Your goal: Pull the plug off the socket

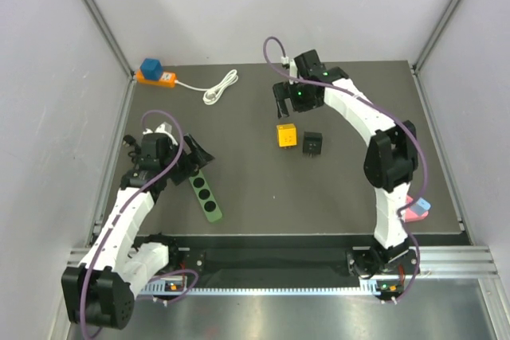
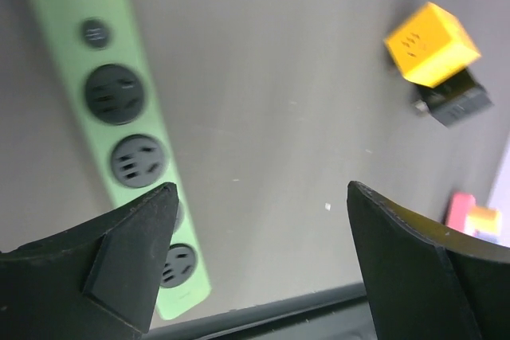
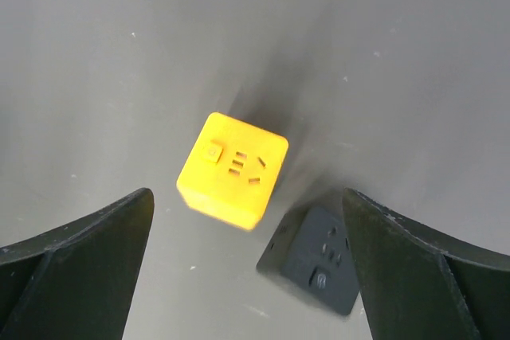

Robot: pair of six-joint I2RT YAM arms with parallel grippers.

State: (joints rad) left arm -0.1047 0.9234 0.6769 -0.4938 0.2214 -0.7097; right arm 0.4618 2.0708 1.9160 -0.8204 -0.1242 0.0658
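We see the right gripper [image 3: 247, 197] spread wide over the grey table [image 3: 382, 53]; yellow cube [image 3: 233, 171] sits just beside black cube [image 3: 317, 258].

No legible writing — not on yellow cube [image 3: 233, 169]; nor green strip [image 2: 127, 127].

A robot lab booth: white panels [image 1: 239, 5] in aluminium framing [image 1: 97, 13] enclose a dark table [image 1: 255, 189] bearing a left arm [image 1: 131, 212] and right arm [image 1: 382, 157].

The power strip [image 2: 119, 125] is partly hidden behind one finger [image 2: 119, 268]. The black adapter [image 2: 456, 101] appears blurred.
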